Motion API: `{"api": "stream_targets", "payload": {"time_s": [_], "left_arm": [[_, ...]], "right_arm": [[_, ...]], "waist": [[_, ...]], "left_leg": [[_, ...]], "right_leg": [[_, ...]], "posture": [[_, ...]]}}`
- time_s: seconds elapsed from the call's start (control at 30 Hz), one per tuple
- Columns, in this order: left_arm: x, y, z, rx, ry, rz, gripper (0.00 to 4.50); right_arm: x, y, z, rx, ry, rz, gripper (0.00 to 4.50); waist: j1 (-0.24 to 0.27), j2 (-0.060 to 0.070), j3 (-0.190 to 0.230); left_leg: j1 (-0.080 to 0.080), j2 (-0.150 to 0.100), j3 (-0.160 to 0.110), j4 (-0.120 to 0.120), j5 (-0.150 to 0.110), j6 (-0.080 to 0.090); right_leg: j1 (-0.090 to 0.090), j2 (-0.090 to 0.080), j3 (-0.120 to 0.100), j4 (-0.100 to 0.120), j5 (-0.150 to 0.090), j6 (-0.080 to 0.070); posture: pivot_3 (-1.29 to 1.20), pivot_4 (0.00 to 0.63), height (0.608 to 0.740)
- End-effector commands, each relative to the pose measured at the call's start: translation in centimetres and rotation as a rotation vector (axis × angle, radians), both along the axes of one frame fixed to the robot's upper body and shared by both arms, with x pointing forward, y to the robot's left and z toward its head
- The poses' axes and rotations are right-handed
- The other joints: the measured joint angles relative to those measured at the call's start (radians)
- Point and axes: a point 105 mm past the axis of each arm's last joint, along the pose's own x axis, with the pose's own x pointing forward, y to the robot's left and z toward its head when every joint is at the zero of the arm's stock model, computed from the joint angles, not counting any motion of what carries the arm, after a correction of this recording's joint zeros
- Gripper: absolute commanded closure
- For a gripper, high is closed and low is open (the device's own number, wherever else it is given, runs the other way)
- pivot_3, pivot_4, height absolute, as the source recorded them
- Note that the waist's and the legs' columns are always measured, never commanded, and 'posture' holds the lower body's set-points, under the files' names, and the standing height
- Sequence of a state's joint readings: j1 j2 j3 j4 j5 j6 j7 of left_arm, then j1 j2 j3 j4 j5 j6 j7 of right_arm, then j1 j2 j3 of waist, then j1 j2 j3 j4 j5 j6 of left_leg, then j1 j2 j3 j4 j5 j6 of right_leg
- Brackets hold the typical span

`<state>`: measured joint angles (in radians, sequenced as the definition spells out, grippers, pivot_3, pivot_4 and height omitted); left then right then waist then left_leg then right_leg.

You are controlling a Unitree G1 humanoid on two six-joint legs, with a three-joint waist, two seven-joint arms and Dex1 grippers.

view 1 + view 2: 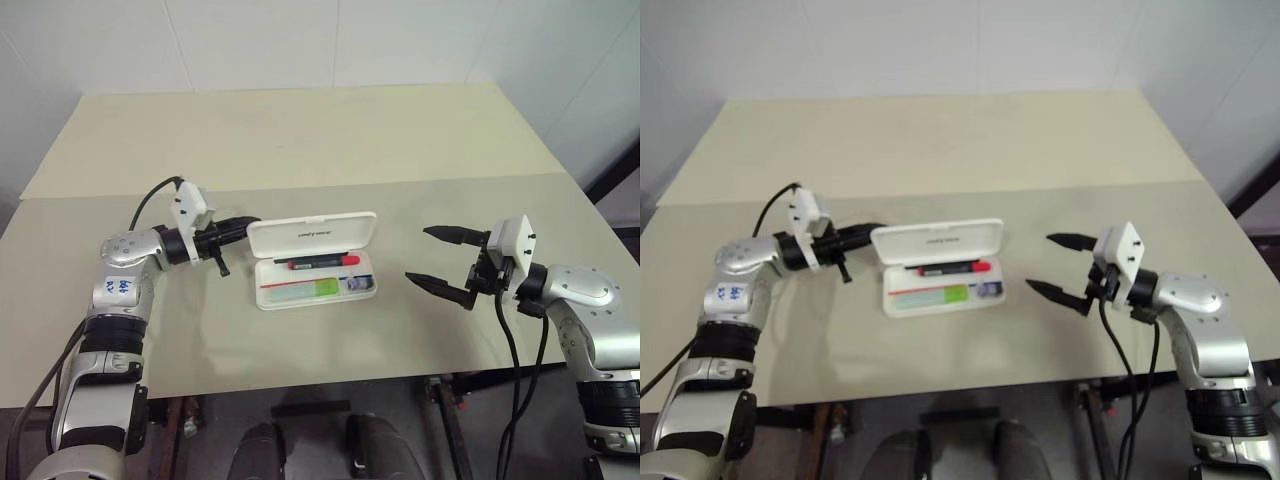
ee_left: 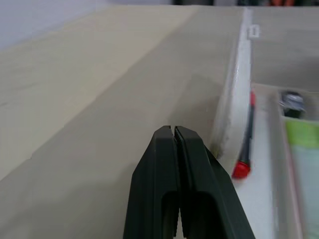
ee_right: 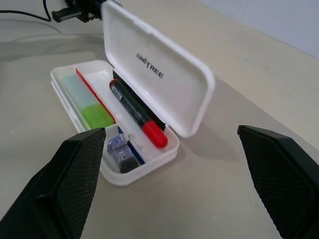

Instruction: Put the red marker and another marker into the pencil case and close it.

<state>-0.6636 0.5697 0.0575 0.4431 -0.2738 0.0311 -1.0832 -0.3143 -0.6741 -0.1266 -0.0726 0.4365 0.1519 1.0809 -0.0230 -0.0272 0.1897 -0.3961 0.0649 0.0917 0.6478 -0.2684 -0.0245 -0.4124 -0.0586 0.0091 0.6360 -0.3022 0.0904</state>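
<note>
left end effector (image 1: 243,224) closed, empty; right end effector (image 1: 432,257) wide open

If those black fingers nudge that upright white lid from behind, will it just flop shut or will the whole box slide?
The white hard plastic pencil case looks light, so it may slide a little on the smooth beige table. Its lid stands propped on a hinge, so a push from the shut left fingers will probably swing it down. The red-capped black marker lies flat inside, unlikely to block it.

Probably a lab test station: bare beige table (image 1: 300,130) against plain white walls (image 1: 250,40).
</note>
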Motion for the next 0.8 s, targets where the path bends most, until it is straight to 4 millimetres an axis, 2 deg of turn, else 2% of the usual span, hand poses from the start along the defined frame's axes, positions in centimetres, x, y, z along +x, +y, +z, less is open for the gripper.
{"api": "stream_targets", "payload": {"time_s": [0.03, 0.23, 0.57, 0.8], "left_arm": [[-0.6, -1.6, 1.8, 0.055, -0.076, -0.095, 4.47], [-1.2, -3.9, 0.4, 0.127, -0.025, -0.183, 4.47], [-1.7, -4.9, -3.9, 0.239, 0.118, -0.213, 4.47], [-2.5, -5.6, -5.6, 0.271, 0.176, -0.254, 4.47]], "right_arm": [[-0.2, 0.3, 1.0, 0.014, -0.052, 0.012, 0.0], [-0.3, 0.3, 0.9, 0.022, -0.056, 0.004, 0.0], [-1.0, 0.1, 0.7, 0.036, -0.061, -0.028, 0.0], [-1.3, 0.1, 0.5, 0.044, -0.064, -0.046, 0.0]], "waist": [[0.0, 0.0, 0.0], [-0.002, 0.0, 0.0], [-0.003, 0.0, 0.0], [-0.003, 0.0, 0.0]], "left_leg": [[0.0, 0.0, 0.0, 0.0, 0.0, 0.0], [0.0, 0.0, 0.0, 0.0, 0.0, 0.0], [0.0, 0.0, 0.0, 0.0, 0.0, 0.0], [0.001, 0.0, 0.0, 0.0, 0.0, 0.0]], "right_leg": [[0.0, 0.0, 0.0, 0.0, 0.0, 0.0], [0.0, 0.0, 0.0, 0.0, 0.0, 0.0], [0.0, 0.001, 0.001, 0.0, 0.0, 0.0], [0.001, 0.001, 0.001, 0.001, 0.0, 0.0]], "posture": [[0.0, 0.15, 0.74], [0.0, 0.15, 0.74], [0.0, 0.15, 0.74], [0.0, 0.15, 0.74]]}}
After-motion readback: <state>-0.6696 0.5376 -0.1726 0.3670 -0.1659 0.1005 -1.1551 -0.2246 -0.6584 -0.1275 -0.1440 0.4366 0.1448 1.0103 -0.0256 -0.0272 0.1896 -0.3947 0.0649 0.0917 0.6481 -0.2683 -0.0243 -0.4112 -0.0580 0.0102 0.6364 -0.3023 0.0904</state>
